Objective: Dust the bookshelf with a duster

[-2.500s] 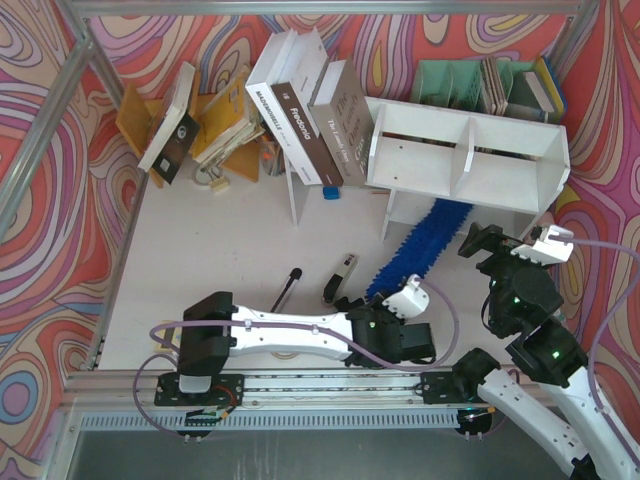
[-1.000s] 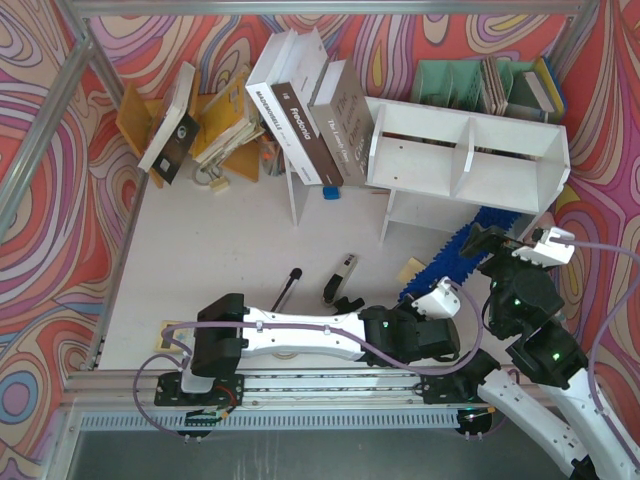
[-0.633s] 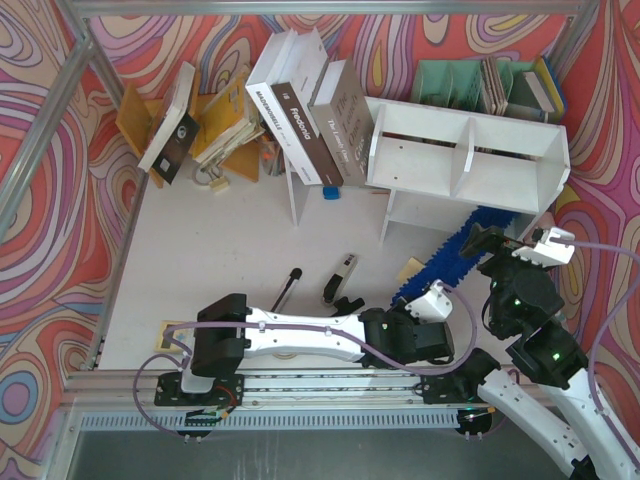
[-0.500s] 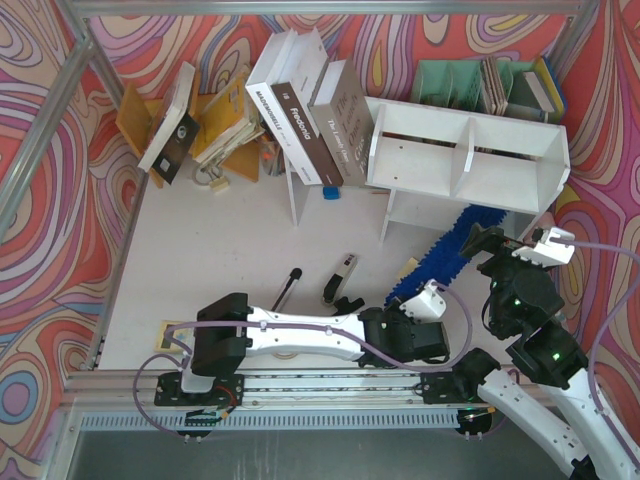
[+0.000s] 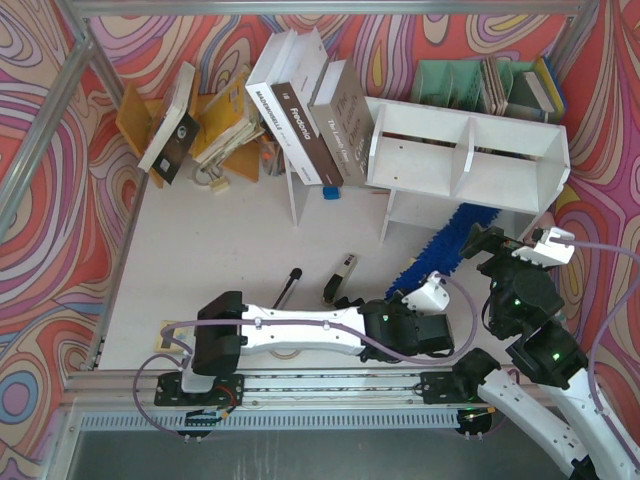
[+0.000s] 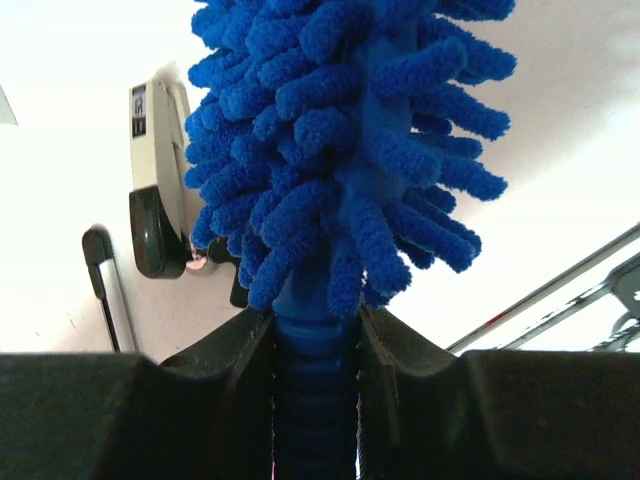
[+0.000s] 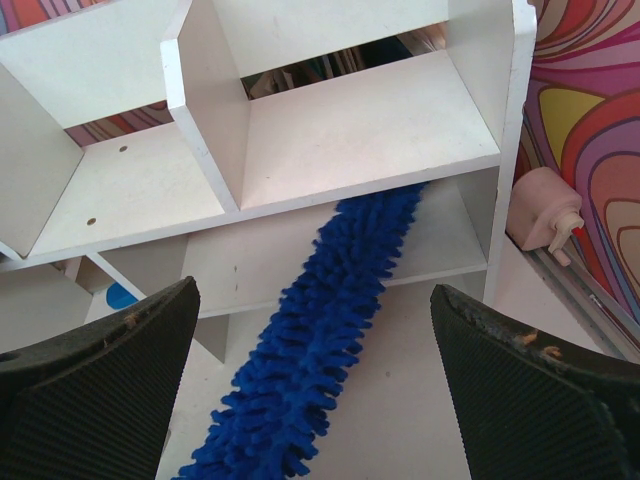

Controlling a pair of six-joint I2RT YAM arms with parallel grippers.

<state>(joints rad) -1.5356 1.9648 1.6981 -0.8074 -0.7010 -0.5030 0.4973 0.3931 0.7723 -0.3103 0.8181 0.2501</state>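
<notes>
Top external view showed the white bookshelf (image 5: 420, 150) at the far right, with the blue duster (image 5: 447, 238) running from the near middle into its lower tier, the fluffy head lying under the right-hand upper compartment. The left gripper (image 6: 315, 345) was clamped on the ribbed handle (image 6: 313, 410) just below the strands. That was probably the sensible hold, since the head looked light, soft and floppy while the handle seemed stiff; the right gripper (image 7: 315, 335) hung nearby, spread wide and holding nothing.
</notes>
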